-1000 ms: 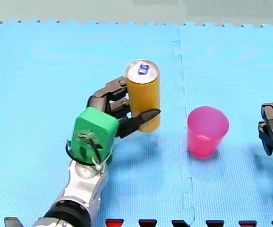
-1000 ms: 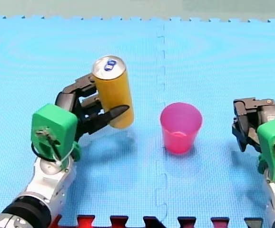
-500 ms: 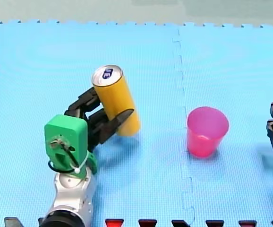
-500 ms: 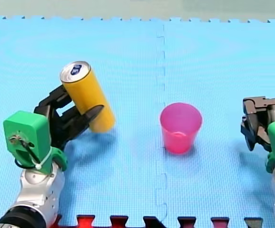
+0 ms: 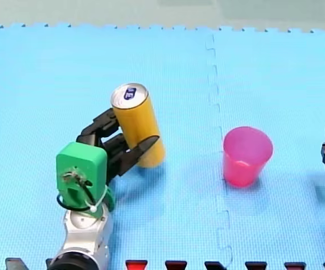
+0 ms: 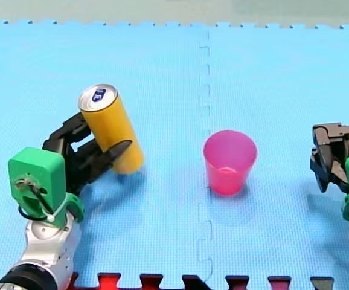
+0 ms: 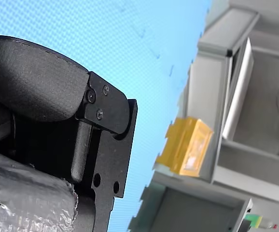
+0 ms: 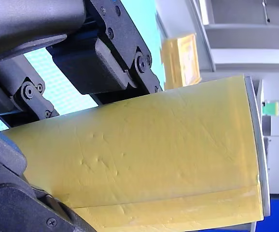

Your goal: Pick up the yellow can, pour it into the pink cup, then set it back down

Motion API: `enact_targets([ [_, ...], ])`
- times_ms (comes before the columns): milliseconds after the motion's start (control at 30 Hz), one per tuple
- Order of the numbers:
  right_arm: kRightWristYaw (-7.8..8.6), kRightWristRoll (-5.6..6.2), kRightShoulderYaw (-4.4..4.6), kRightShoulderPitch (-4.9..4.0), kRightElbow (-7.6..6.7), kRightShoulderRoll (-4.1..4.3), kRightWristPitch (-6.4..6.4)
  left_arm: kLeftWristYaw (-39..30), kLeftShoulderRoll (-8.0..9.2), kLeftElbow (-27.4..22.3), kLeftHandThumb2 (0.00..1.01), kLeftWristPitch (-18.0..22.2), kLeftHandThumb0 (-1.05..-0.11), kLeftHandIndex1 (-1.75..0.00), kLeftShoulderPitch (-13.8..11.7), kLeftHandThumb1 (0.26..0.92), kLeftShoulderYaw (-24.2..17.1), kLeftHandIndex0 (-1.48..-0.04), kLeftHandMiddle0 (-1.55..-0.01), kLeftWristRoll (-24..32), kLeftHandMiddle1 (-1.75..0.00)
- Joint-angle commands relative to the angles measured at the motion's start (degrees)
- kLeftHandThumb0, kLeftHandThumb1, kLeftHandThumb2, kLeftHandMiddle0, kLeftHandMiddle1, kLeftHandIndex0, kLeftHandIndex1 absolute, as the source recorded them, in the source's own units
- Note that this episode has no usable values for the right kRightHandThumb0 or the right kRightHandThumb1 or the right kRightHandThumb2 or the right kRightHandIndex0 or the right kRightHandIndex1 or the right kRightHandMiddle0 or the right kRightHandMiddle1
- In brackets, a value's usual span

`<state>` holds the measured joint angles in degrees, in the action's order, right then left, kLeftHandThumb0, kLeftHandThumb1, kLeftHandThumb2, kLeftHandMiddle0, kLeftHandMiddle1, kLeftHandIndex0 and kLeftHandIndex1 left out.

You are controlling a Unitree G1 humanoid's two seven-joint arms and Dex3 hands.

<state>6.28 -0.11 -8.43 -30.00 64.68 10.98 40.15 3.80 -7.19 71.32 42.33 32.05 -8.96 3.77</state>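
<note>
While the black fingers clamp both sides of the yellow can, the left hand has it firmly gripped; the can tilts, top leaning away from the pink cup, base low at the blue mat, touching or not I cannot tell; cup upright, well apart to the right; right hand, curled, holding nothing, at the mat's right edge.
</note>
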Motion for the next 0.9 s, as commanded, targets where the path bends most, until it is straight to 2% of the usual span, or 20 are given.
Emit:
enact_targets([
  [0, -0.04, 0.24, -0.13, 0.17, -0.15, 0.41, 0.12, 0.0, -0.11, 0.3, 0.00, 0.7, -0.341, 0.00, 0.8, 0.823, -0.3, -1.19, -1.29, -0.4, 0.00],
  [233, -0.03, 0.25, -0.15, 0.29, -0.27, 0.57, 0.23, 3.3, 0.10, 0.7, 0.00, 2.1, -0.343, 0.00, 0.5, 0.826, 1.3, -1.19, -1.29, -4.3, 0.00],
  [500, 0.00, 0.11, -0.08, 0.24, -0.20, 1.01, 0.17, 14.1, 0.17, 1.8, 0.00, 3.1, -0.348, 0.00, -1.4, 0.832, 6.2, -1.18, -1.29, -13.2, 0.00],
  [867, 0.21, 0.22, -0.17, 0.58, -0.63, 1.57, 0.39, 10.4, -1.09, 2.9, 0.00, 1.1, -0.349, 0.00, -2.6, 0.844, 4.3, -1.16, -1.26, -10.3, 0.00],
])
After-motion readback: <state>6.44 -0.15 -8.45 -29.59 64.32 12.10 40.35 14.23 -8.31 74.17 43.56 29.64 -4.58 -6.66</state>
